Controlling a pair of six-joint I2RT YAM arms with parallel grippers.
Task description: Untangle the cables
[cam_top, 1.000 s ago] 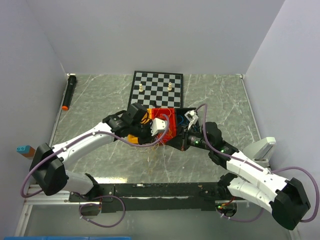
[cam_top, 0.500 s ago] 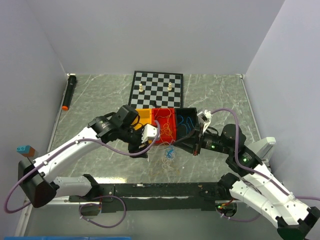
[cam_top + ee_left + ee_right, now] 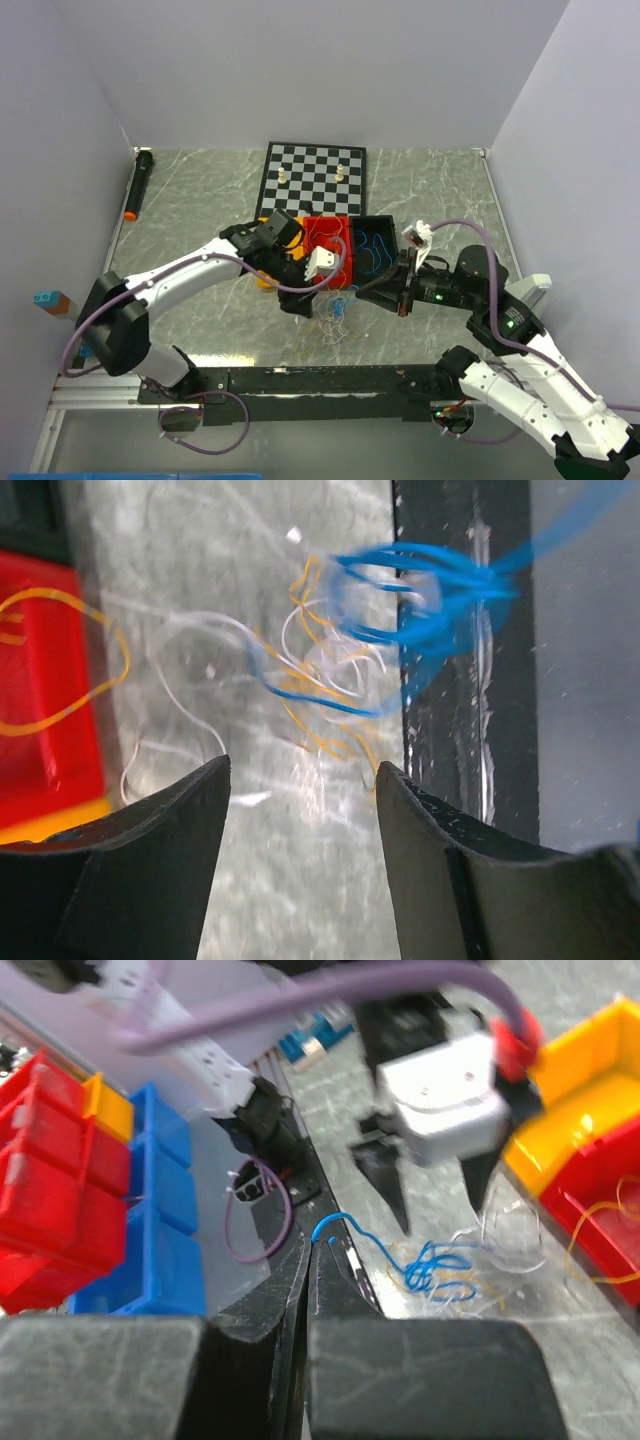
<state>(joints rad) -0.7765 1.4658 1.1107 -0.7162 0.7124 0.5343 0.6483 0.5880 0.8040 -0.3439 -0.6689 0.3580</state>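
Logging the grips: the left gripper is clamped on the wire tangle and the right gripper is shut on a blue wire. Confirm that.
Wrong on the left gripper: the left wrist view shows it open above the wire tangle, gripping nothing. The right gripper is shut on a blue wire.

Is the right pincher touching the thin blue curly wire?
Touching. The right wrist view shows the thin, curly blue wire coming straight out from between the shut fingertips of the right gripper.
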